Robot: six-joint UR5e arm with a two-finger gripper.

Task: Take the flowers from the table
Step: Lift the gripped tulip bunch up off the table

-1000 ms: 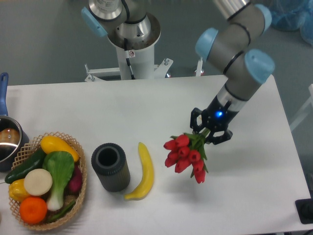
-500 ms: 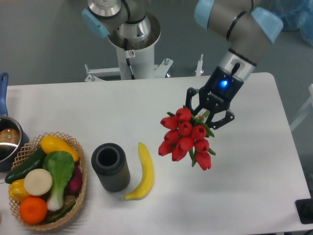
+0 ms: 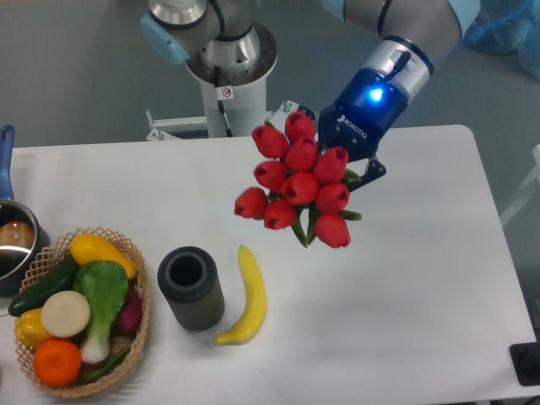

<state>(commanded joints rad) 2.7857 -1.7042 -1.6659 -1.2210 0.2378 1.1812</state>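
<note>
The flowers [image 3: 297,183] hang in the air above the table [image 3: 405,321], clear of its surface, held up and to the right of the banana [image 3: 244,297]. Red buds face the camera in a tight cluster; green leaf tips poke out below and at the right edge of the bunch. The gripper [image 3: 342,148] sits directly behind the bunch, its black body with a lit blue lamp showing at the upper right of the buds. One dark finger tip [image 3: 372,171] shows at the right side of the blooms; the stems are hidden behind the buds, yet the bunch is off the table and pressed against the claw, so the claw is clamped on the flowers.

The banana lies on the table, lengthwise, curved. Just left of it, close beside but apart, stands a dark grey cylinder cup [image 3: 191,288], open mouth up. Farther left of the banana is a wicker basket [image 3: 140,325] filled with mixed vegetables and fruit. Beyond the basket, at the left edge, part of a pot [image 3: 13,245] with a blue handle shows
</note>
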